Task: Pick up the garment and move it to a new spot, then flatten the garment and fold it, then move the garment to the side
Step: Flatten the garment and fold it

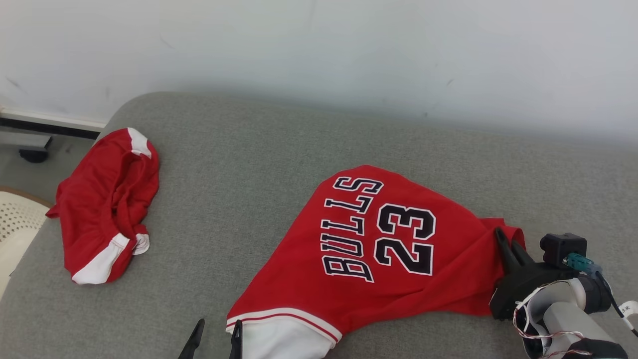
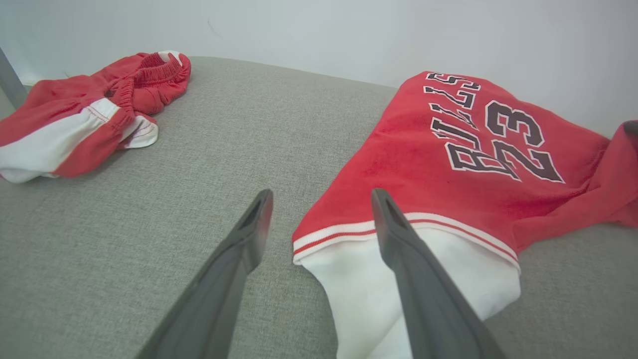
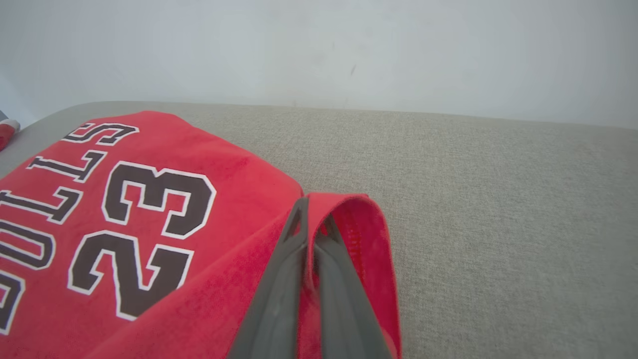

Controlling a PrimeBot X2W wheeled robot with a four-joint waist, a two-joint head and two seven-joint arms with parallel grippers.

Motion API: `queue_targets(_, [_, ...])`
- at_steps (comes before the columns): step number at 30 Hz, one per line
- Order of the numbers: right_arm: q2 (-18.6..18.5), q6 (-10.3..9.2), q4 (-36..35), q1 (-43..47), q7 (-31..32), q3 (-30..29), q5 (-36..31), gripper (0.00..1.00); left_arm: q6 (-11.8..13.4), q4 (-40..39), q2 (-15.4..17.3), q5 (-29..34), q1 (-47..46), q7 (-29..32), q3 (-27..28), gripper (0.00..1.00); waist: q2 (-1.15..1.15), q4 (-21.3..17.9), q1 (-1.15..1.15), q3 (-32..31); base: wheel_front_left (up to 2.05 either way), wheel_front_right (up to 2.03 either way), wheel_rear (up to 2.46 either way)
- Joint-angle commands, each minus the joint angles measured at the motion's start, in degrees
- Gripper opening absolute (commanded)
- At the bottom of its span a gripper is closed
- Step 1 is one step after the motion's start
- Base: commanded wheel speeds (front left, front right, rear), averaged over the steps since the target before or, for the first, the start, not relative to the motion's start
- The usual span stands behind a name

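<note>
Grey fabric-covered tabletop (image 1: 239,159), rounded corner at far L. Two items lie on it, well apart. Red jersey (image 1: 309,279) w/ black "BULLS 23" print sits centre-R, spread mostly flat. Its white band w/ red stripe is at the near edge, and its R end is raised off the surface. Red shorts (image 1: 99,209) w/ white panels lie crumpled by the L edge.

Left gripper (image 1: 219,323) jaws spread wide; right gripper (image 1: 507,238) jaws clamped together.
</note>
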Motion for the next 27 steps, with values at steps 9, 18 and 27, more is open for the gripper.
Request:
queue_targets(9, [1.0, 0.09, 2.1, -2.6, -0.5, -4.7, -2.7, 1.00, 0.4, 0.0, 0.0, 0.1, -1.1, -0.2, 0.2, 1.00, 0.00, 1.2, 0.00, 1.6, 0.00, 0.00, 0.00])
queue_targets(18, [1.9, 0.09, -14.5, 8.1, -0.4, -12.3, -3.7, 1.00, 0.4, -0.3, 0.0, 0.8, 0.5, -0.2, 1.4, 1.00, 0.00, -2.3, 0.00, 0.4, 0.00, 0.00, 0.00])
queue_targets(27, [3.6, 0.09, -25.5, 21.0, -0.4, -17.5, -5.1, 1.00, 0.4, -1.3, 0.0, 1.0, 2.3, -0.2, 1.5, 1.00, 0.00, -3.3, 0.00, -0.1, 0.00, 0.00, 0.00])
